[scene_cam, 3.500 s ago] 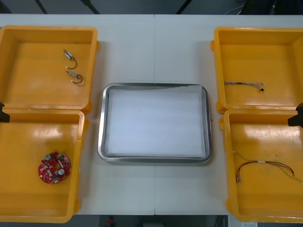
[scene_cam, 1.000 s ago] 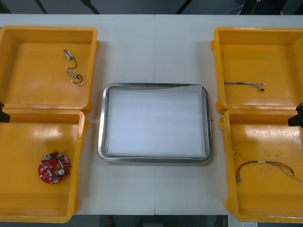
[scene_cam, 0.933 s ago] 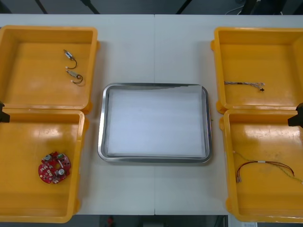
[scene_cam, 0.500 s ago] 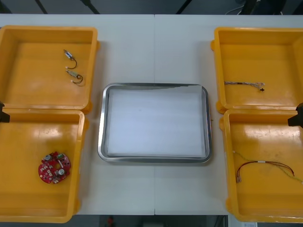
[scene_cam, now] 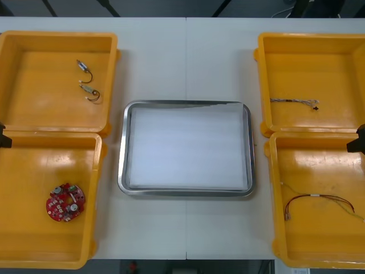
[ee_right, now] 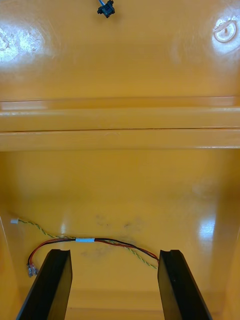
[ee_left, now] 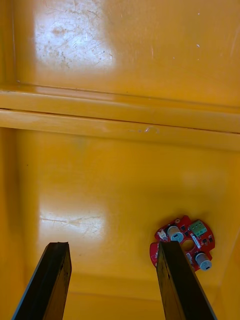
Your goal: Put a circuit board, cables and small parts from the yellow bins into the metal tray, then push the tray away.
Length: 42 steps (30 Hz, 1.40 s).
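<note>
Yellow bins flank the metal tray (scene_cam: 122, 148) in the front view, two on each side of the desk (scene_cam: 188, 63); the tray's floor is white and bare. Of the arms, a black sliver of the left arm (scene_cam: 3, 138) and of the right arm (scene_cam: 357, 140) is cut off at each side edge, between the bins. The far left bin (scene_cam: 45, 108) holds two small metal parts (scene_cam: 84, 67), each with a curled lead, their kind too small to tell. The red circuit board (scene_cam: 65, 201) lies in the near left bin (scene_cam: 34, 240). A thin twisted cable (scene_cam: 293, 101) lies in the far right bin (scene_cam: 308, 63), its colours hard to make out, and the red and yellow cable (scene_cam: 316, 200) lies in the near right bin (scene_cam: 319, 240). From the right wrist, the right jaws are spread wide over the near right bin and hold nothing; the red and yellow cable (ee_right: 90, 241) lies just past their tips, one end tucked beside one jaw, and a black connector (ee_right: 105, 9) in the far bin is cut off at the frame edge. From the left wrist, the left jaws are spread equally wide and empty; the circuit board (ee_left: 182, 242) sits just beside one jaw, which hides part of its rim, and its markings are too small to read.
</note>
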Tool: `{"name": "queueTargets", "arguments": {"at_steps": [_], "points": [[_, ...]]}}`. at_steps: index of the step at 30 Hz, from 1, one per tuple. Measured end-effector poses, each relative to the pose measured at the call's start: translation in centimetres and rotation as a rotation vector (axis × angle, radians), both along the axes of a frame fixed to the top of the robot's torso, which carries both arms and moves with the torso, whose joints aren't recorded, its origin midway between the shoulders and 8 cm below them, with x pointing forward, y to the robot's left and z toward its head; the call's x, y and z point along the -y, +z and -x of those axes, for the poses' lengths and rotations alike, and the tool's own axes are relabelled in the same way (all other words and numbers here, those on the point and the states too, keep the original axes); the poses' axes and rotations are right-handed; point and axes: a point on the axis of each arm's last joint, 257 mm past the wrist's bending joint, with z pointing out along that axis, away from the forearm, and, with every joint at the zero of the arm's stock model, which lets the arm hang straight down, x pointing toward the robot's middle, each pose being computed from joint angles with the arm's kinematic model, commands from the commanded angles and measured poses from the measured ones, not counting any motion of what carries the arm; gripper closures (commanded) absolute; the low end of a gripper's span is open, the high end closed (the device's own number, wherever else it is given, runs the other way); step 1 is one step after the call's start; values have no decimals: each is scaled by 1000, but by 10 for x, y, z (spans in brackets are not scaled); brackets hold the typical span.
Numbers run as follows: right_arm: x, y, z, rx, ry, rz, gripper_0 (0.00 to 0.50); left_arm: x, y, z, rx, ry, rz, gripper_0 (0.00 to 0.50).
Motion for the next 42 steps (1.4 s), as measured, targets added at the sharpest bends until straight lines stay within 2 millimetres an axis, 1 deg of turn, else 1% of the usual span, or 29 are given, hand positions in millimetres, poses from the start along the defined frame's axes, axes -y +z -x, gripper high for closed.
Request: {"name": "queueTargets", "arguments": {"at_steps": [42], "points": [[0,0,0,0,0,0,0,0,0,0,0,0,0,0]]}}
